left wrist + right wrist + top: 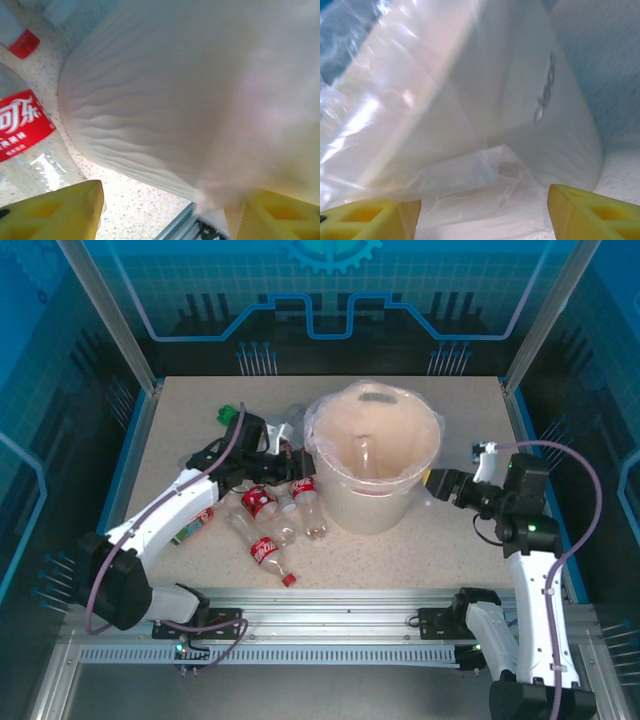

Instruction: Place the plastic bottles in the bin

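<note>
Bottles (268, 525) lie clustered on the tabletop (450, 552), just left of the bin (372, 502) (one looks to be inside). Left tool (283, 455) sits beside the cluster, fingers apart and empty. Right tool (437, 483) faces the bin's right wall, also apart. Pickup step: the left tool needs to settle over a bottle and close.

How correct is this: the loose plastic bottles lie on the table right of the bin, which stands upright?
Not quite. In the top external view the loose plastic bottles lie left of the bin, not right of it. The bin does stand upright.
</note>
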